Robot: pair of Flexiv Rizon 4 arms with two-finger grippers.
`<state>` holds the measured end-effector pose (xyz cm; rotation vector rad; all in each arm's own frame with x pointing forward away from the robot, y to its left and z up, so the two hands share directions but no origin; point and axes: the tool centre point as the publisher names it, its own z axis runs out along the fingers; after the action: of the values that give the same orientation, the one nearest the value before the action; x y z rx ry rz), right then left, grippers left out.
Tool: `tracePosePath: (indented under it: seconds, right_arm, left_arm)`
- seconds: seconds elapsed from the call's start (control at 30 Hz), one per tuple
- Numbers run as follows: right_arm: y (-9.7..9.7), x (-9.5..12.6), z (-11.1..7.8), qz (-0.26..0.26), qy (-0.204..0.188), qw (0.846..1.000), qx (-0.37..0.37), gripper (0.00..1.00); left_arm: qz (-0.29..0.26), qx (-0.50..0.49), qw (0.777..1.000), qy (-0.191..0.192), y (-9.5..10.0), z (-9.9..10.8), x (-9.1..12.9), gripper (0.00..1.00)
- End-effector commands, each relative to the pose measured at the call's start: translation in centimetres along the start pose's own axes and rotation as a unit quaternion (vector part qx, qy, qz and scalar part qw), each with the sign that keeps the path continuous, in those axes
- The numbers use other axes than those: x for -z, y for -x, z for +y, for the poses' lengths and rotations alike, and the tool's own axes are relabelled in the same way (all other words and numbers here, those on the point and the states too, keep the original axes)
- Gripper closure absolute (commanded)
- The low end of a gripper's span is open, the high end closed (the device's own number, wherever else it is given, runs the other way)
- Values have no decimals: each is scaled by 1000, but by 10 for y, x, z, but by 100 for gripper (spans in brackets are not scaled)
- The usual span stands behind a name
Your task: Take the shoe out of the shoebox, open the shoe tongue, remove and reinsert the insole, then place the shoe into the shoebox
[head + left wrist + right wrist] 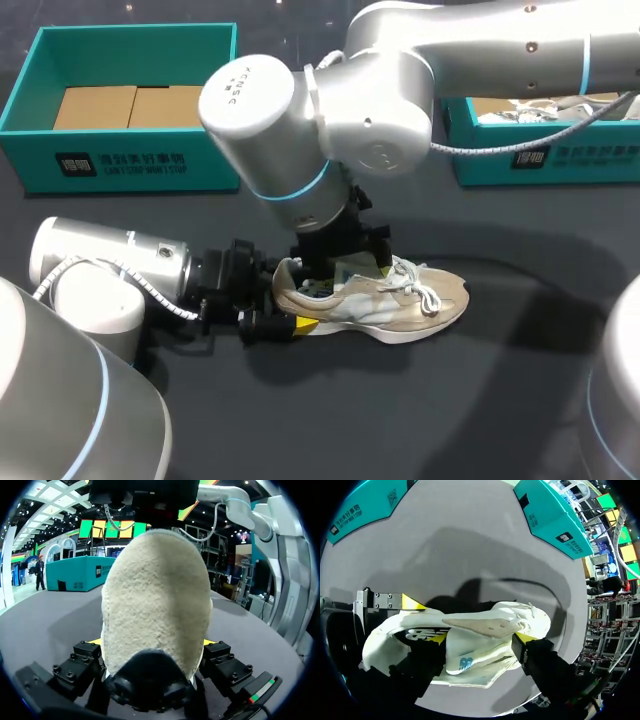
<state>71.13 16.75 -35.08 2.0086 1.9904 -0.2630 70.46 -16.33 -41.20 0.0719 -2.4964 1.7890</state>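
Closest to me is the heel of the shoe [155,595], wedged in my left hand [151,641]. Its two fingers press against either side of the heel, low down by the sole. I judge this grip is there to pin the shoe so it cannot slide or roll while the other arm works on it.

It lies on its sole near the middle of the surface [480,400], out of any box, with its heel toward the left edge and its toe toward the right edge.

From above, my right hand [480,638] comes down into the opening. It pinches the tongue [470,655], which fills the gap between its fingers. Holding it like this should let me fold the tongue toward the toe and bare the inside. I cannot make out the insole with any certainty, so I take that step as not yet done.

Along the far edge stand two teal shoeboxes, both well apart from the shoe. One [120,165] sits at the far left corner with cardboard inside. The other [560,160] is toward the far right corner, behind my right arm. Both are open-topped, ready to take the shoe when the inside work is finished.
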Motion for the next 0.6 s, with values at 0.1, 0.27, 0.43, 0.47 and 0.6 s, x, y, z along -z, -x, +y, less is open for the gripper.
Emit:
tracePosePath:
  seconds: [0.1,0.27,0.43,0.47,0.6]
  right_arm:
    - [15,8,-9,11,3,988,-156,56]
    - [22,15,-10,17,-6,988,-153,56]
    - [27,19,-10,26,-25,988,-147,60]
    - [28,19,-11,27,-28,988,-146,61]
    - [29,20,-10,37,-42,989,-137,74]
  left_arm:
    - [-1,0,1000,1,-4,5,-4,100]
    - [-1,0,1000,1,-4,5,-4,100]
    - [-1,0,1000,1,-4,5,-4,100]
    - [-1,0,1000,1,-4,5,-4,100]
    - [-1,0,1000,1,-4,5,-4,100]
